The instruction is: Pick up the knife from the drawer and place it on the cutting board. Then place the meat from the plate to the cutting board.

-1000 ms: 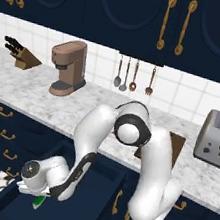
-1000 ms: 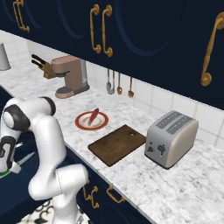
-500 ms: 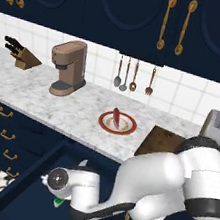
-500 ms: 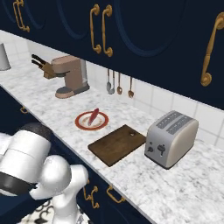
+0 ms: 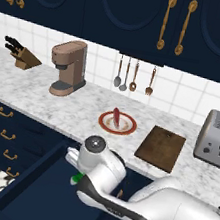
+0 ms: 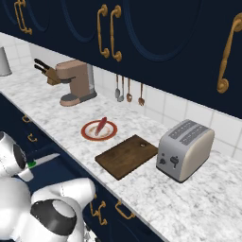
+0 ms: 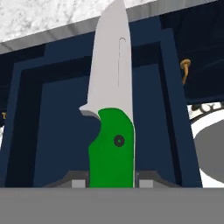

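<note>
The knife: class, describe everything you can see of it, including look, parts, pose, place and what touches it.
The knife has a bright green handle with one dark rivet and a pale grey, matte blade with a thin groove near the spine, tapering to a point. It sits between the gripper fingers, which are shut on the handle's butt end. The blade points away from the hand, over the open drawer. In the right base view the blade juts toward the counter.

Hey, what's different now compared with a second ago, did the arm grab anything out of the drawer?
The arm rose and carried the knife back toward the counter, and the tool kept its hold on the knife, gripping its green handle with the blade pointing away from the hand. The meat on the plate, the cutting board and the toaster stayed where they were.
</note>
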